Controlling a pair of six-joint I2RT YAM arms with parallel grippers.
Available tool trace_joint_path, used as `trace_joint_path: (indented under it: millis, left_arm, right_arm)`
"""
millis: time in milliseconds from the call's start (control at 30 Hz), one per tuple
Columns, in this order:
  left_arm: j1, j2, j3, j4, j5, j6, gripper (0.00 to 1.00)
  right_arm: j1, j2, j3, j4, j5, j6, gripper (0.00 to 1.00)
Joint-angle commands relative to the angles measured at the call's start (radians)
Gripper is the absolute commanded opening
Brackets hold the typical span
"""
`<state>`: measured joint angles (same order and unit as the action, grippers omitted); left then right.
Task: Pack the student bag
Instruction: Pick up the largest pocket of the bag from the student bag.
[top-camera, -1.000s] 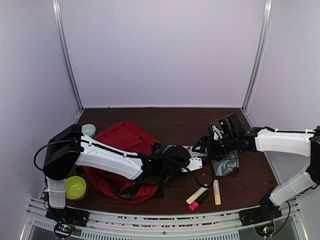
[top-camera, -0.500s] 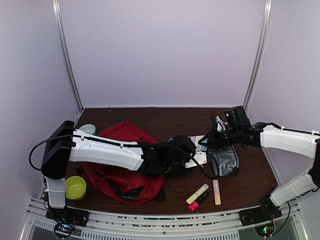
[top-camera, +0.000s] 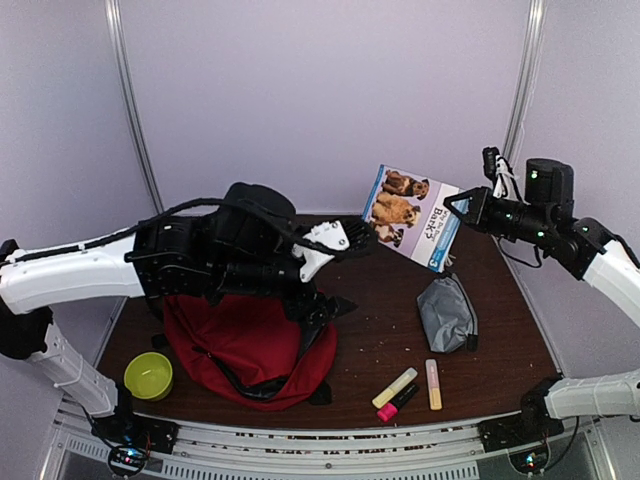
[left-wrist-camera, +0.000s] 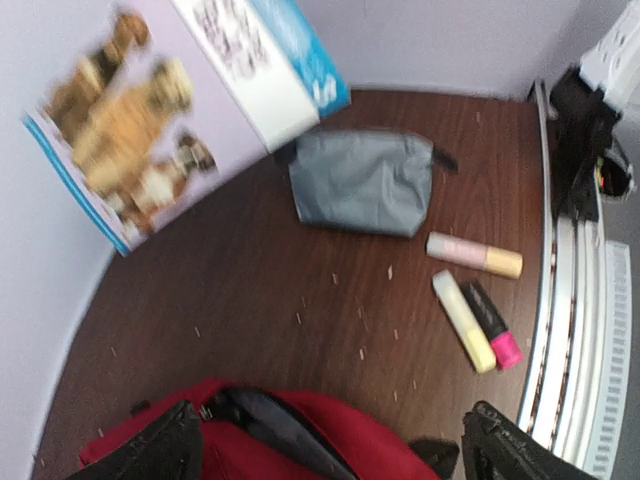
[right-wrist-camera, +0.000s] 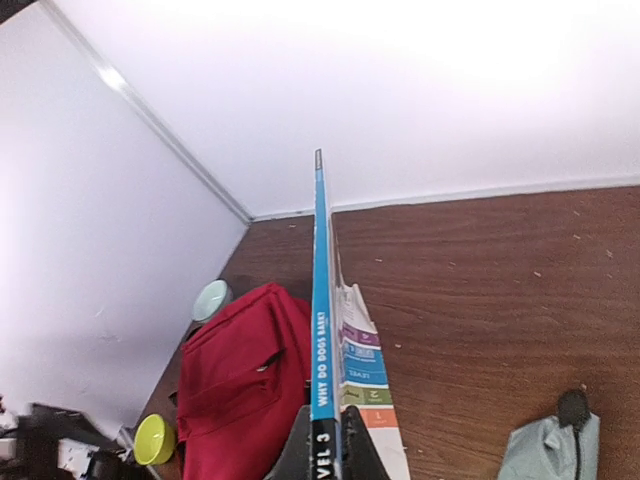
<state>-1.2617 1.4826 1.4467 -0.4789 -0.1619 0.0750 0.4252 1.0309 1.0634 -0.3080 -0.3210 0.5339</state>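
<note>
The student bag (top-camera: 250, 345) lies slumped on the left half of the bench (top-camera: 380, 255), red fabric spread wide, its mouth turned toward the near edge so that a strip of grey lining shows. The left hand (left-wrist-camera: 332, 418) hangs above the bag with its two fingers (left-wrist-camera: 160, 450) spread as far apart as I see them go, and nothing between them.

Over on the right, the right hand (right-wrist-camera: 325, 455) is up in the air, well clear of the bench, pinched tight on one edge of a thin book (top-camera: 412, 215) with dogs on its cover. The book stands tilted, cover facing the room. In the right wrist view it is seen edge-on, its blue spine straight up between the fingers.

Below the book a grey pouch (top-camera: 447, 313) lies flat on the bench. Nearer the front edge lie three highlighters (top-camera: 395, 386): a yellow one and a pink one side by side, and a peach one just to their right.

A green bowl (top-camera: 148, 375) sits at the bag's near left corner, and a pale bowl (right-wrist-camera: 211, 298) beyond the bag by the left wall.
</note>
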Motion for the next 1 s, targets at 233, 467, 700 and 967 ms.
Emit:
trace_joint_path:
  millis: [233, 467, 700, 967]
  left_arm:
    - [0.008, 0.022, -0.208, -0.349, 0.056, -0.245, 0.96]
    - [-0.013, 0.089, -0.192, -0.517, -0.035, -0.342, 0.94]
    - [-0.013, 0.076, -0.22, -0.579, -0.107, -0.351, 0.92]
    - [-0.013, 0.055, -0.184, -0.609, -0.185, -0.367, 0.0]
  right_arm:
    - [0.003, 0.053, 0.086, -0.117, -0.025, -0.116, 0.0]
    - [0.003, 0.036, 0.027, -0.044, -0.077, -0.089, 0.0]
    - [0.003, 0.048, 0.022, -0.066, -0.135, -0.105, 0.0]
    - [0.004, 0.025, 0.0, -0.053, -0.198, -0.123, 0.0]
